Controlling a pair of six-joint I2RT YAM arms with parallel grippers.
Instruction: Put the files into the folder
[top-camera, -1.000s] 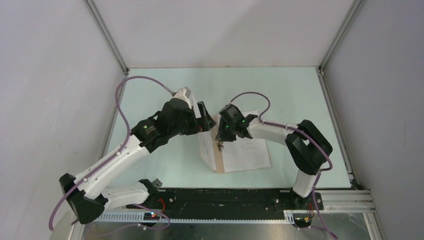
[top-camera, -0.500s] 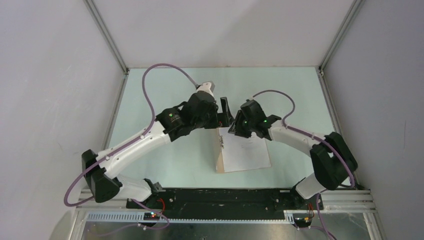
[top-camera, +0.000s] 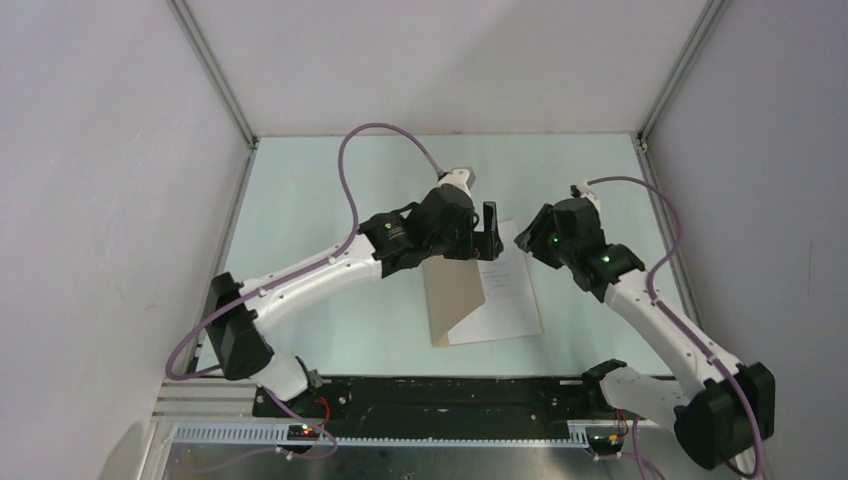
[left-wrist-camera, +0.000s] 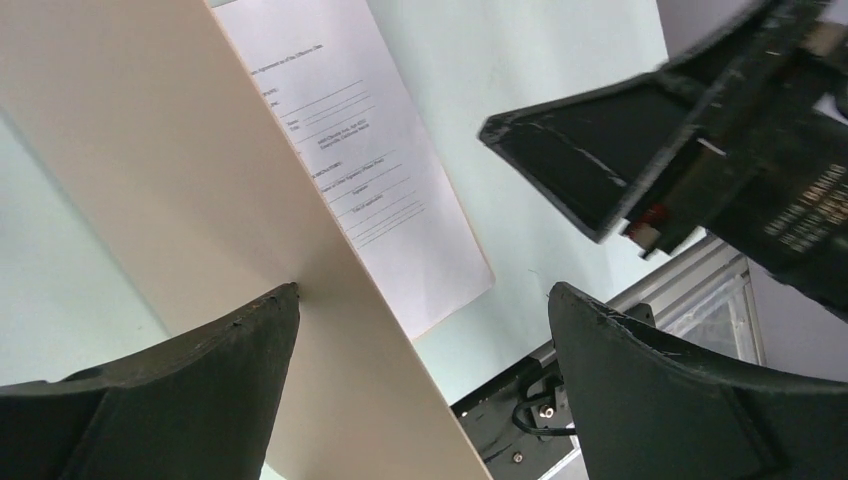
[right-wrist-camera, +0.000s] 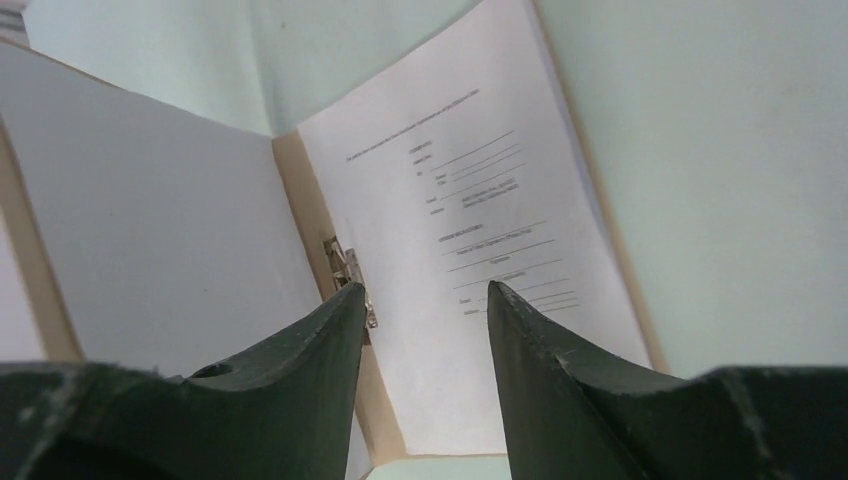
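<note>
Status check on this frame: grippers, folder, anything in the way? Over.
Left gripper open, one finger against the folder, its cover half closed. Right gripper open, empty, above the printed sheet. It may be in the cover's path.

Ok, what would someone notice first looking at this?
The tan folder in the middle of the table, its left cover standing tilted over the printed sheet lying inside. The left pincer gapes wide around that cover's edge, and the right pincer hovers by the sheet's far right corner, holding nothing.
</note>
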